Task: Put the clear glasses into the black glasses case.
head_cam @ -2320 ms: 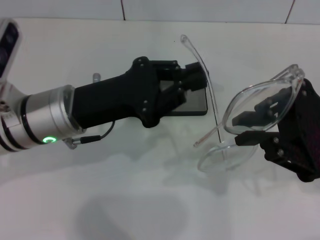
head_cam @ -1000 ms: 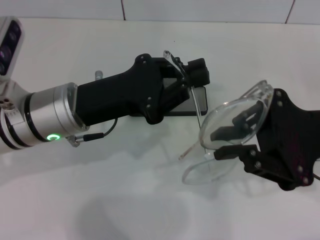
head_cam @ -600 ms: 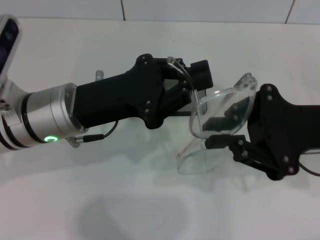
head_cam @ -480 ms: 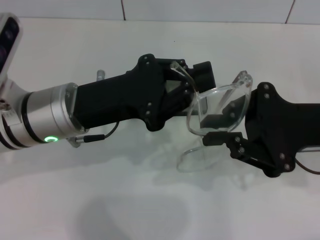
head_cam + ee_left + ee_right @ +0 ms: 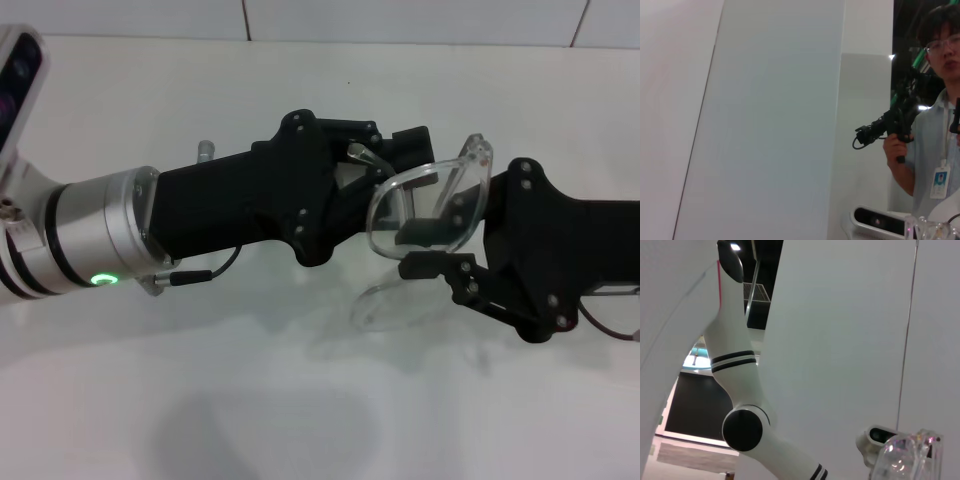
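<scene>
The clear glasses [image 5: 425, 200] hang above the table at the centre of the head view, lens upright, with my right gripper [image 5: 437, 250] shut on the lens's lower edge. One clear arm of the glasses reaches over the tip of my left gripper [image 5: 385, 165]. That black gripper comes in from the left and hovers right beside the glasses. The black glasses case is hidden beneath the left gripper and the glasses. A piece of the clear glasses [image 5: 910, 456] also shows in the right wrist view.
The white table [image 5: 250, 400] spreads all around, with a tiled wall edge at the back. A thin black cable [image 5: 205, 268] hangs under the left wrist. A person holding a camera [image 5: 932, 145] stands in the left wrist view.
My right gripper has carried the glasses left and slightly up, until they overlap the left gripper's tip. The case's grey inside, visible earlier, is now covered. The left gripper has shifted slightly right.
</scene>
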Controlling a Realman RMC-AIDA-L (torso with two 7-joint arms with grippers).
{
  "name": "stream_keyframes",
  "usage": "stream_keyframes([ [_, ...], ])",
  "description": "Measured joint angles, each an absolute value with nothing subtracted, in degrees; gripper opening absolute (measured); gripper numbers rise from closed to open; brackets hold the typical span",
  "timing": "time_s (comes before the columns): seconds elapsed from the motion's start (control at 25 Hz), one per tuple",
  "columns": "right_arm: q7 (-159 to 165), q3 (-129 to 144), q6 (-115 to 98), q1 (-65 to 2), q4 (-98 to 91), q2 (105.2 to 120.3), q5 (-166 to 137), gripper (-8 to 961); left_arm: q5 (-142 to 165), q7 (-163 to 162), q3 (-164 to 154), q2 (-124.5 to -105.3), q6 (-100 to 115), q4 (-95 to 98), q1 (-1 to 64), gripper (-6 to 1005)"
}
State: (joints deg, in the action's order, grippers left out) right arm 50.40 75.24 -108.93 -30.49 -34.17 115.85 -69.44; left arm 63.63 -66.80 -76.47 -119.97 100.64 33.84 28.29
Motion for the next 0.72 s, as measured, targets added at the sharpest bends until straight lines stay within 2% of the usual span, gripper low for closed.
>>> stream_keyframes([
  [0.72, 50.05, 76.06, -108.62, -30.58, -34.98, 115.66, -69.43, 113, 61.9, -66.45, -73.81, -119.67, 100.56, 33.83, 27.95, 110],
])
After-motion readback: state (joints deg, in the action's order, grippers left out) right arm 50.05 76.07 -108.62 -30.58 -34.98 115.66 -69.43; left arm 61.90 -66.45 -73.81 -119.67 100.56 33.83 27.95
